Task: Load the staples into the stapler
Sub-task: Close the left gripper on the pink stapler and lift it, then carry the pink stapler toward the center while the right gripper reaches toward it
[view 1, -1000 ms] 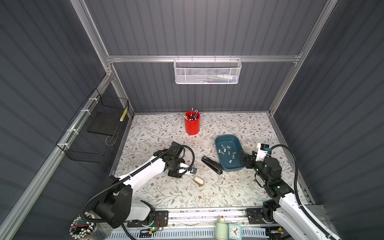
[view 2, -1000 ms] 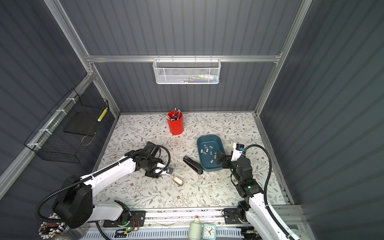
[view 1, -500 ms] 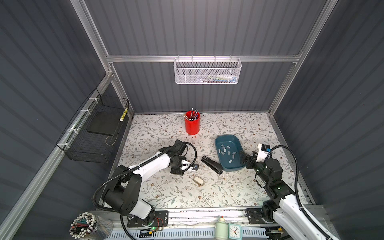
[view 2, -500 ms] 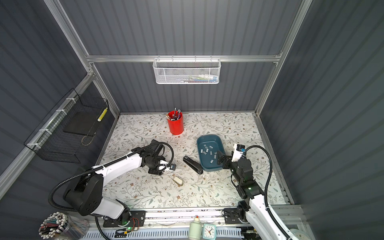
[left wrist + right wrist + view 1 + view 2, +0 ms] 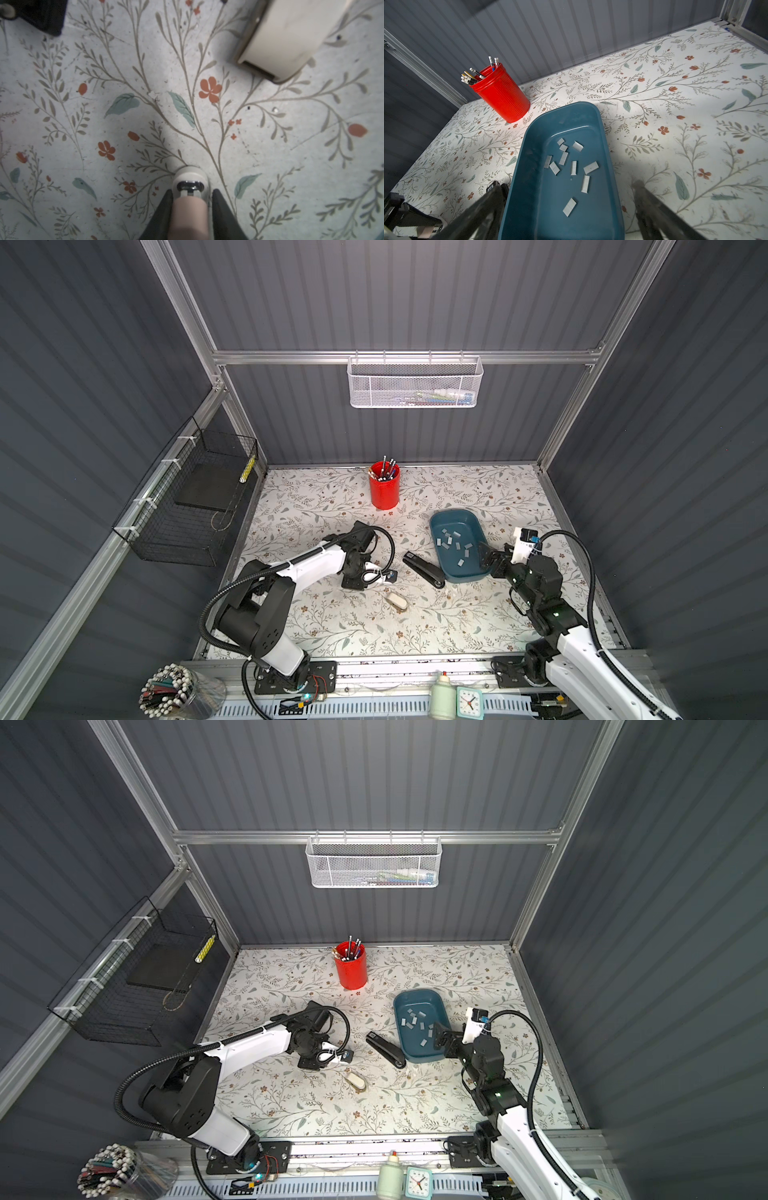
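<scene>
Nearest me, on the front rail, stood a clear jar (image 5: 208,693) packed with pens or pencils, a small pale bottle (image 5: 440,699) and a little teal clock (image 5: 469,702). Beyond them, on the flowered table (image 5: 332,626), a small cream object (image 5: 397,601) lay by itself. The left wrist view showed a dark slot at its end (image 5: 280,35), but I could not say what it was.

Just past it the left gripper (image 5: 353,583) pointed down at the table. Its dark fingers (image 5: 164,212) were clenched on a small pink-and-white object (image 5: 190,207) with a chrome slot at its tip. Whether that tip touched the table I could not tell.

To the right of that arm, the black stapler (image 5: 424,570) lay flat and closed, untouched, just beside the left wall of a dark teal tray (image 5: 454,511). The staples (image 5: 563,158) were all inside the tray: ten pale grey strips scattered loose across its floor, seen in both top views (image 5: 448,537) (image 5: 412,1020).

The right gripper (image 5: 566,186) sat at the tray's near end, its fingers (image 5: 652,207) spread wide and holding nothing. They were held well above the table, not astride the tray's side walls.

Farther back a red cup (image 5: 384,493) full of pencils stood upright, apart from the tray. A black wire basket (image 5: 187,514) hung on the left wall, and a white mesh basket (image 5: 415,385) hung from the rail on the back wall.
</scene>
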Motion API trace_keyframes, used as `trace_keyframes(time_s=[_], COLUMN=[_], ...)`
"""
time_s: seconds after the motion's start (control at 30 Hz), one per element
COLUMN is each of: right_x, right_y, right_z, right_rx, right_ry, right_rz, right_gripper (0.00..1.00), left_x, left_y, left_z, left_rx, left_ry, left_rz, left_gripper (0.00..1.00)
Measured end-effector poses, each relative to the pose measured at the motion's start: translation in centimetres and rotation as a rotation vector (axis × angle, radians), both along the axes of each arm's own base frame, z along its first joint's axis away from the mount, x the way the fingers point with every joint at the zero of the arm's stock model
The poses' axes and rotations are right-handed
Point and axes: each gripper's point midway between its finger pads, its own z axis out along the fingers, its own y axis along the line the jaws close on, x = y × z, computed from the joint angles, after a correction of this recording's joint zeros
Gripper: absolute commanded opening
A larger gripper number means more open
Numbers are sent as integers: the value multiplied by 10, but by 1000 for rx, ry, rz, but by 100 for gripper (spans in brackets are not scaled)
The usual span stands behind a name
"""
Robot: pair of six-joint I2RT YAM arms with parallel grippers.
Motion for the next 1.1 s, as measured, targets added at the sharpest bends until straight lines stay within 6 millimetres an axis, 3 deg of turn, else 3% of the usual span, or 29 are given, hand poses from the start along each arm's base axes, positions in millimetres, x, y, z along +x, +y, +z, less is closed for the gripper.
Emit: trace_keyframes(time_s=[0.2,0.33,0.43,0.5,0.57,0.6,0.63,0.73,0.87,0.93,1.0,1.1], right_x=[1,3,5,5,6,6,6,6,3,2,-1,-12], right_y=[-2,-3,-3,-3,-3,-3,-3,-3,-3,4,17,51], right_z=[0,-6,-14,-17,-17,-16,-15,-10,0,5,14,25], right_rx=[1,5,17,29,42,47,51,63,81,96,131,216], right_ry=[1,24,60,73,75,73,68,54,35,37,29,35], right_rz=[-13,-25,-37,-43,-47,-48,-48,-51,-48,-14,48,169], right_gripper=[98,95,99,98,96,95,95,93,87,75,60,57], left_x=[3,6,17,29,42,47,52,64,68,65,58,44], left_y=[-5,-12,-20,-28,-36,-38,-41,-47,-58,-63,-70,-82], left_z=[7,23,56,91,127,145,160,193,203,200,198,198], left_rx=[-20,-71,-156,-237,-320,-357,-389,-476,-564,-597,-624,-683], left_ry=[0,-30,-120,-209,-301,-345,-380,-465,-478,-456,-412,-350], left_rz=[-4,8,52,89,120,137,149,183,188,180,153,87], left_gripper=[0,0,0,2,14,14,2,0,0,0,0,0])
